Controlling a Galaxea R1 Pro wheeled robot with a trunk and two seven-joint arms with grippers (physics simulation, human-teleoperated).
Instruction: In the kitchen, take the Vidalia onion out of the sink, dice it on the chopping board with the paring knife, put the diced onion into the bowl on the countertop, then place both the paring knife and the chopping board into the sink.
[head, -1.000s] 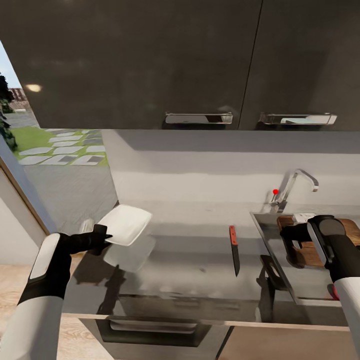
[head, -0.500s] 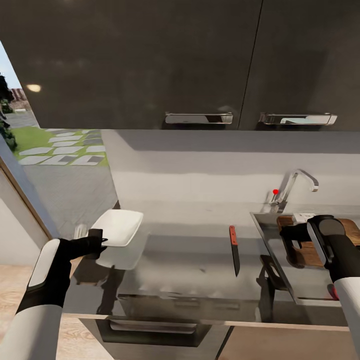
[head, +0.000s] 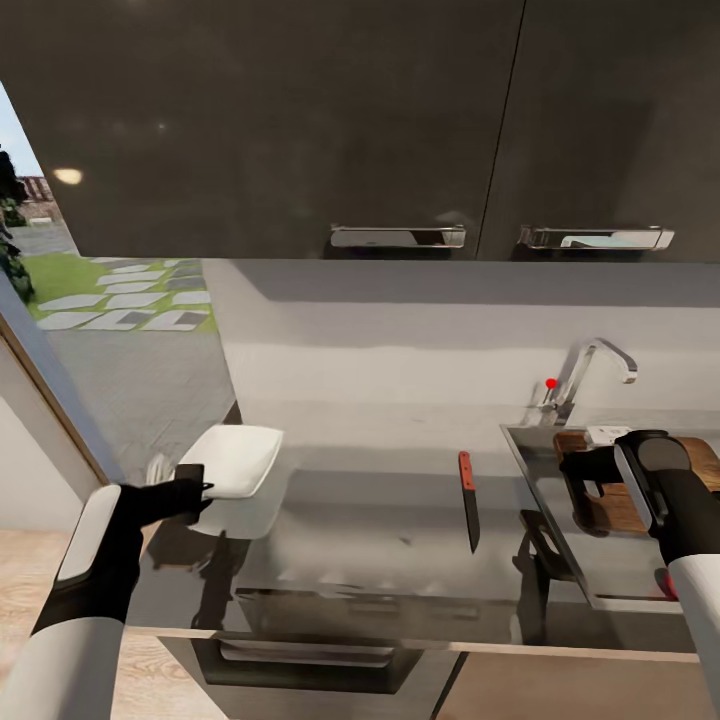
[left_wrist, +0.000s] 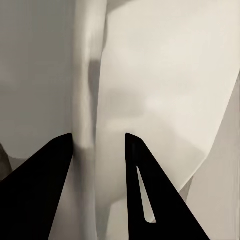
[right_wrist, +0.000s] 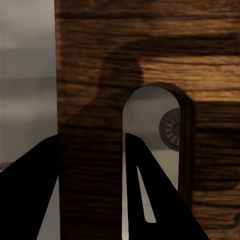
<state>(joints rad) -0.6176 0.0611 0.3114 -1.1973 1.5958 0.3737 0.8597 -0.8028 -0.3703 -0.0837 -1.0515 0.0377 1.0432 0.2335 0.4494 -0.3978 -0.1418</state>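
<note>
My left gripper is shut on the rim of the white bowl, held level just over the left end of the glossy grey countertop. The red-handled paring knife lies on the countertop, blade pointing toward me, just left of the sink. Over the sink, my right gripper is shut on the dark wooden chopping board beside its handle slot. Through the slot I see the drain. The onion is partly in view in the sink, beside my right forearm.
A chrome tap with a red knob stands behind the sink. Dark wall cabinets hang overhead. The countertop's left end drops off beside a glass wall, and a drawer front runs below the front edge.
My left arm has lowered the bowl and drawn it left, closer to the countertop's left end. The right arm, board and knife have stayed put.
</note>
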